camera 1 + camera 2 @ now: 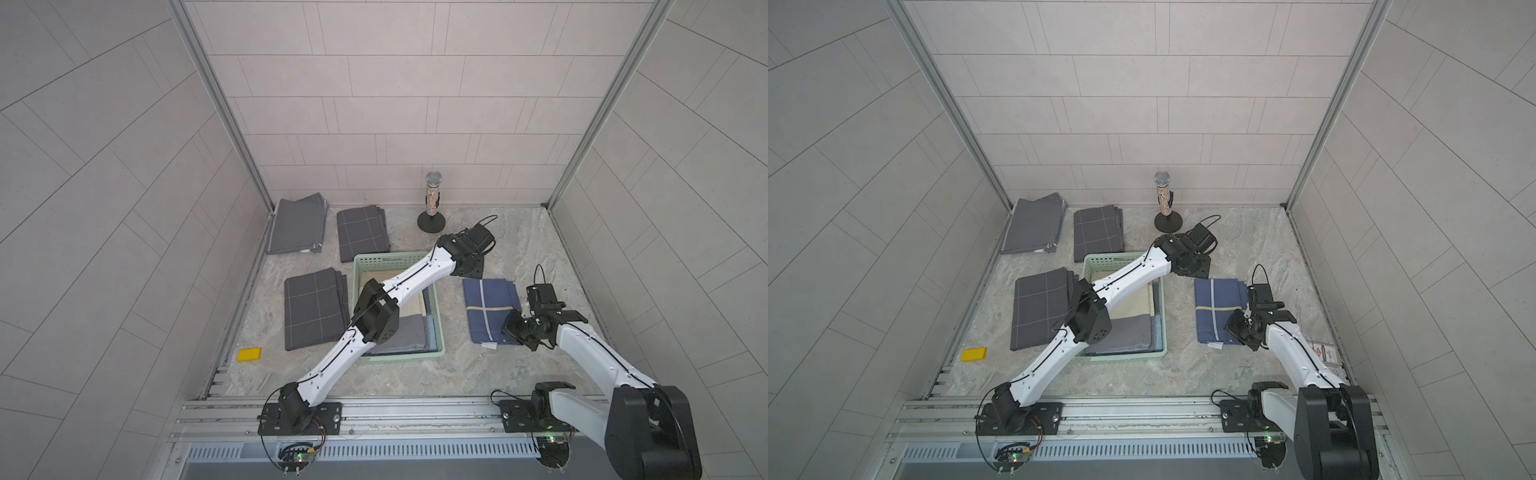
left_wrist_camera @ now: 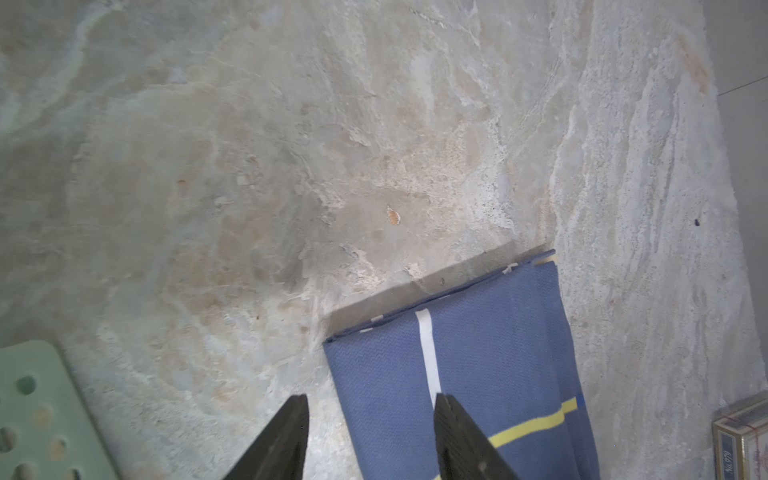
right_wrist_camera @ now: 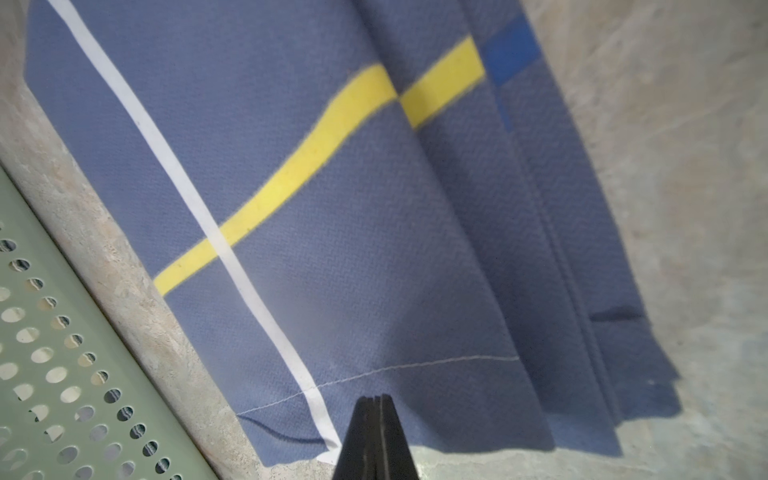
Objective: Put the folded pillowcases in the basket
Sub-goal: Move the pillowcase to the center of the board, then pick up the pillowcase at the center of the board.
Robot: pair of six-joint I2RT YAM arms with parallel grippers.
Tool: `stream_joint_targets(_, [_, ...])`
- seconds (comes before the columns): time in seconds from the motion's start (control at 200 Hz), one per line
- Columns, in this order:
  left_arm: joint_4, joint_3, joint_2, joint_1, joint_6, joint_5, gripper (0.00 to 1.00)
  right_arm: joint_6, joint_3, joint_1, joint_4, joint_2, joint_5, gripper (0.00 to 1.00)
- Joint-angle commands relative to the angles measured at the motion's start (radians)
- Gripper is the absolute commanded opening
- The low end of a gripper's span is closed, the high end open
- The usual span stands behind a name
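The folded pillowcase point(image 1: 488, 307) point(image 1: 1217, 307) is blue with a white and a yellow stripe and lies flat on the table just right of the basket point(image 1: 390, 259) point(image 1: 1121, 260). The mint-green basket holds folded cream and grey cloths. My left arm reaches across the basket. Its gripper point(image 2: 370, 399) point(image 1: 471, 268) is open at the pillowcase's point(image 2: 478, 353) far end, with one finger over the cloth and one over bare table. My right gripper point(image 3: 376, 399) point(image 1: 513, 328) is shut, its tip over the pillowcase's point(image 3: 332, 208) near hem. No cloth shows between its fingers.
Three grey folded cloths point(image 1: 313, 307) point(image 1: 361, 232) point(image 1: 297, 226) lie left of and behind the basket. A microphone on a round stand point(image 1: 432, 199) is at the back. A yellow block point(image 1: 249, 354) sits front left. A small card box point(image 1: 1325, 353) lies by the right wall.
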Motion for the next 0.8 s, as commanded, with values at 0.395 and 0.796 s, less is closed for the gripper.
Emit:
stream_joint_targets(0.395, [-0.382, 0.436, 0.274, -0.019, 0.041, 0.001, 0.54, -0.032, 0.026, -0.023, -0.120, -0.128, 0.026, 0.31])
stream_joint_targets(0.796, [-0.217, 0.444, 0.329, 0.008, -0.019, 0.079, 0.55, -0.056, 0.038, -0.036, -0.148, -0.165, 0.020, 0.32])
